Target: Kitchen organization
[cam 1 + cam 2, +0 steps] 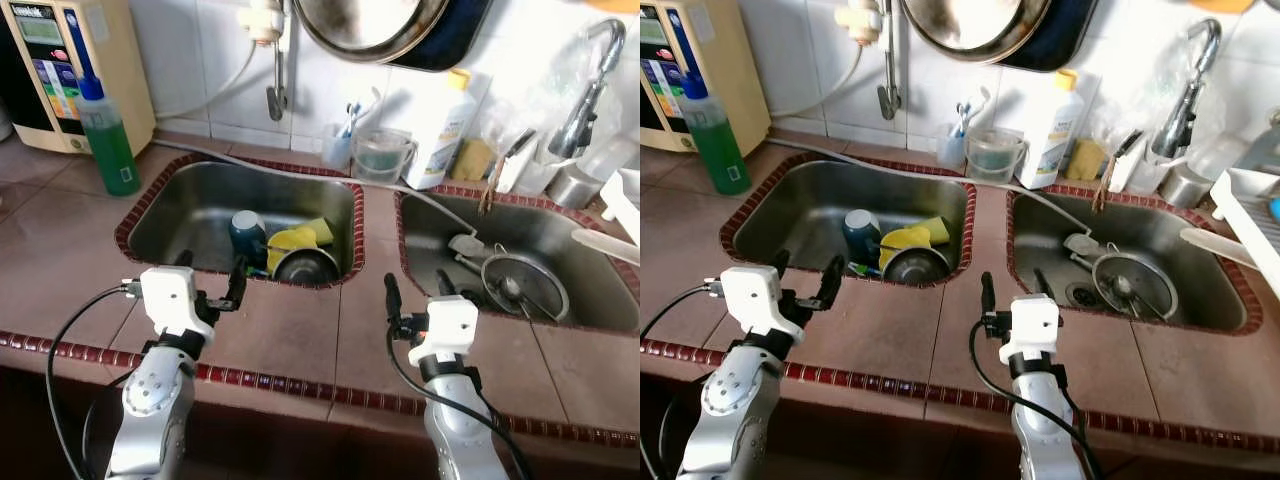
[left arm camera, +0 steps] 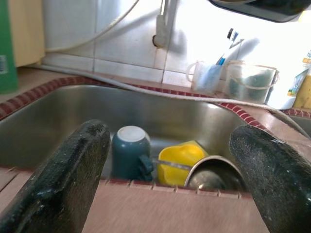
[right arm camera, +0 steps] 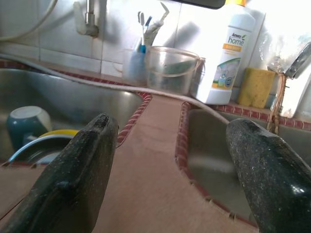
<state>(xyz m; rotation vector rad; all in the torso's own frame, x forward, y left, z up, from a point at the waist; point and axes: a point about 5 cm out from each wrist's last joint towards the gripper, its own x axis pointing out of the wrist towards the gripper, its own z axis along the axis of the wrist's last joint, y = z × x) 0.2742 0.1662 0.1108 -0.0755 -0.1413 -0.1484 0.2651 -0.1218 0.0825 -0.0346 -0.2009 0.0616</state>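
While both hands hover over the worktop (image 1: pixel 290 340), nothing is held yet, so judge the step as an approach to the dishes.
Left hand (image 1: pixel 212 292): fingers spread wide, empty, at the near rim of the left sink (image 1: pixel 180 205).
Right hand (image 1: pixel 418 292): fingers spread, empty, over the divider between the sinks.
Targets: teal cup (image 1: pixel 246 232), yellow dish (image 1: pixel 293 240) and steel bowl (image 1: pixel 305 266) crowd together in the left sink.
Advice: you reach down for the teal cup first; it stands freest.

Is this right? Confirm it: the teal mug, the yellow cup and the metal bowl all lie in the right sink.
Not quite. The teal mug, yellow cup and metal bowl lie in the left sink, not the right one. The left eye view shows it.
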